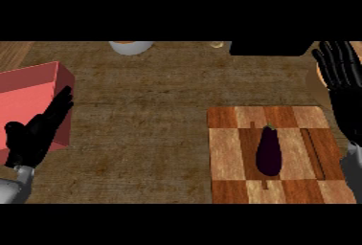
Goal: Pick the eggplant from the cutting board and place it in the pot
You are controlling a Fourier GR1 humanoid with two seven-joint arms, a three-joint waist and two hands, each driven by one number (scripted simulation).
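A dark purple eggplant [268,150] lies lengthwise in the middle of a checkered wooden cutting board [226,153] at the lower right of the counter. At the top right a black straight-edged object shows only partly, cut off by the view's upper edge. My right hand [341,62] is open with fingers straight, raised at the far right beside the black object and well above the board. My left hand [39,127] is open at the lower left, fingers up, resting in front of a red box. Neither hand touches the eggplant.
A red open box [28,95] stands at the left edge. A white cup-like vessel [130,46] and a small pale object [218,45] sit at the far edge. Brown counter stretches between the box and the board.
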